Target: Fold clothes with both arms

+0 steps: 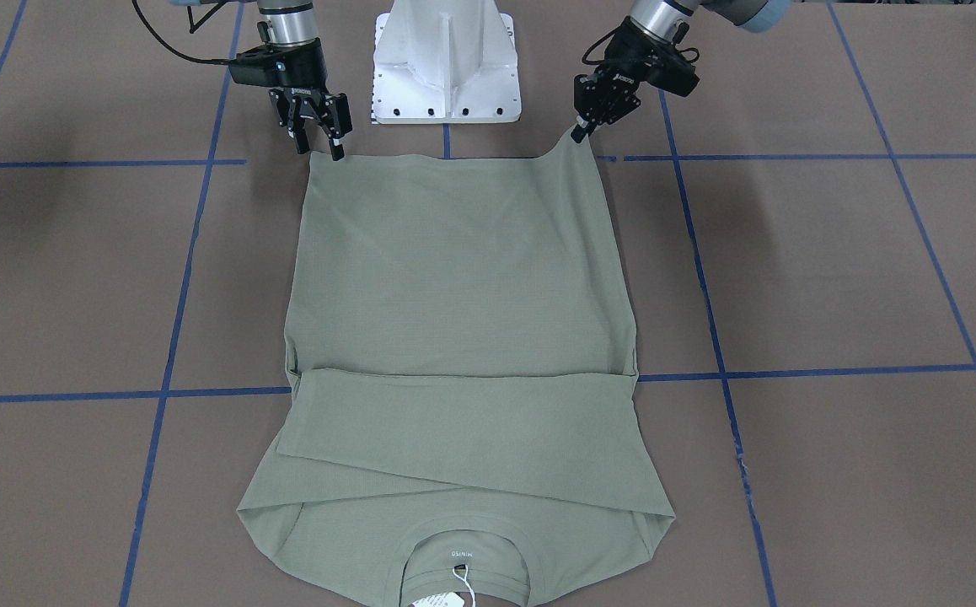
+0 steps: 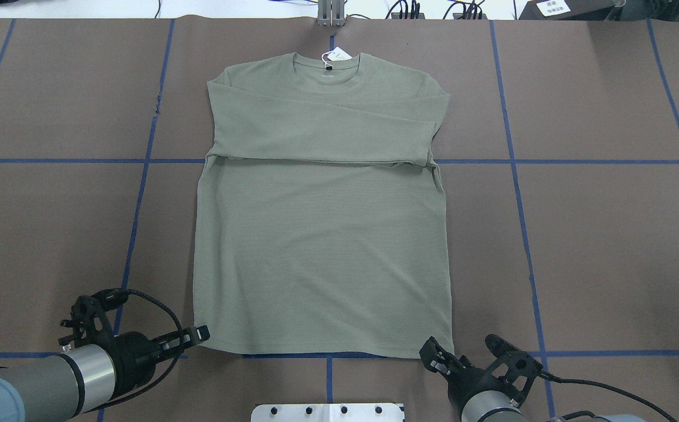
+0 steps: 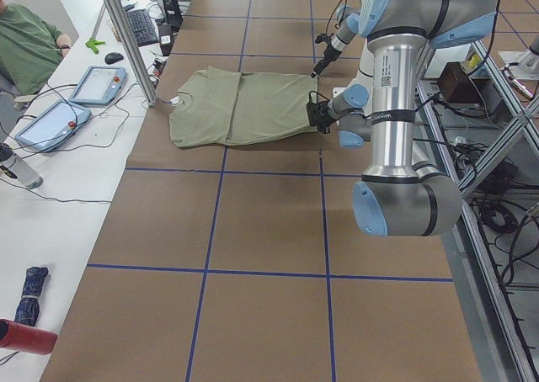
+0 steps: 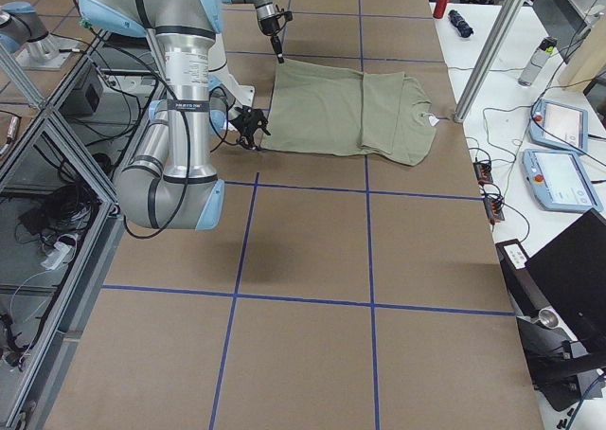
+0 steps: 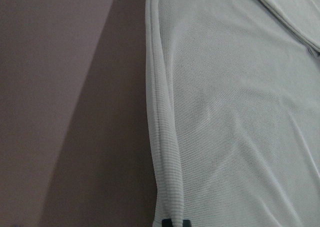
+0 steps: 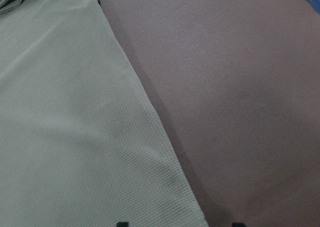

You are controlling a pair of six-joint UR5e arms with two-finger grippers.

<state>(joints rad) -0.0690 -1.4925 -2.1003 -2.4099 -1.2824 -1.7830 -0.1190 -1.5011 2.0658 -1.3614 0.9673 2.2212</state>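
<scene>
The sage-green shirt (image 1: 463,278) lies flat on the brown table, with its sleeves folded across the chest and its collar with the white tag (image 2: 338,54) at the far side from the robot. My left gripper (image 2: 201,334) is shut on the hem corner nearest it. In the front view that corner rises in a small peak at the left gripper (image 1: 579,131). The left wrist view shows the hem edge (image 5: 162,137) running into the closed tips. My right gripper (image 2: 438,358) is open at the other hem corner. In the right wrist view the shirt's corner (image 6: 65,112) lies between its spread tips.
The white pedestal base (image 1: 446,59) stands between the arms at the near edge. Blue tape lines (image 2: 515,161) grid the table. A metal post (image 2: 331,12) stands behind the collar. Pendants (image 4: 559,155) and an operator (image 3: 29,37) are on a side bench.
</scene>
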